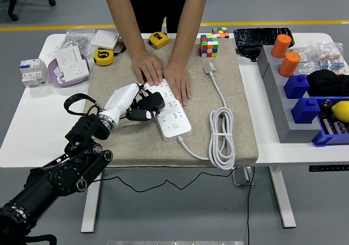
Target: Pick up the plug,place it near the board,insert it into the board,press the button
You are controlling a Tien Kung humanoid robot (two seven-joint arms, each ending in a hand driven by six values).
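The left hand (126, 104) reaches in from the near left over the beige mat (131, 141) on the white tabletop (32, 130). Its fingers (143, 99) are clamped on a black plug (146, 107), which sits at the left edge of the white power strip (170, 111), touching or just above it; which one cannot be told. The strip lies slanted on the mat, its button (175, 127) near the near end. A person at the far side presses both hands (163, 75) flat on the strip's far end. The strip's white cable (222, 138) lies coiled to the right. A colourful cube (209, 45) stands at the mat's far edge.
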